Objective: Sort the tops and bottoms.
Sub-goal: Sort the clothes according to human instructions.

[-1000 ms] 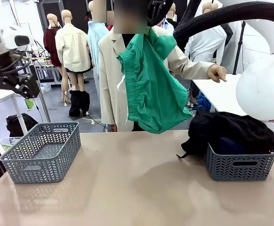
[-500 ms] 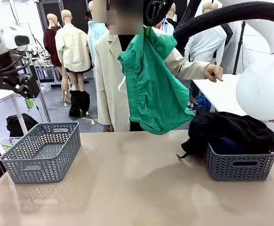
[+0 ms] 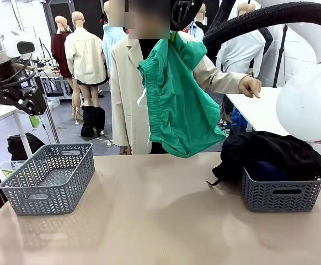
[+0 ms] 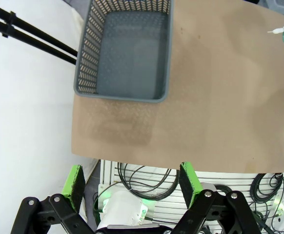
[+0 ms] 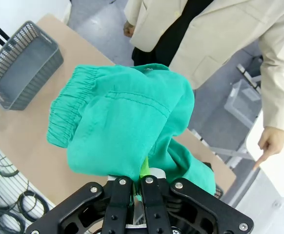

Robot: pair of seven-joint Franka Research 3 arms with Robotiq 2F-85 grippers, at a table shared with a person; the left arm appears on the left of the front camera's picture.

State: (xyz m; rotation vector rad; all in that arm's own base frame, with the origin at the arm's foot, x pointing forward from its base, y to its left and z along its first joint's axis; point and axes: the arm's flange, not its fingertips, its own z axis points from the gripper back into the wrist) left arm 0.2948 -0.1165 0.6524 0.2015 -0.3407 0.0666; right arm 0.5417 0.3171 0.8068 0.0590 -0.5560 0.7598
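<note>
Your right fingers (image 5: 143, 179) are pinching only a fold of the shorts (image 3: 177, 105); they risk slipping. Left fingers (image 4: 132, 178) are hanging apart.

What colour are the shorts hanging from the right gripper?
Bright green shorts, seen best in the right wrist view, clamped in the shut right gripper.

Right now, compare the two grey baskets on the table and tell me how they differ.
The left basket holds nothing; the right basket is heaped with dark clothing spilling over its rim. The left basket sits about square to the table edge; the right basket sits nearly square to the camera. Both are grey plastic with the same patterned, perforated walls and slot handles.
</note>
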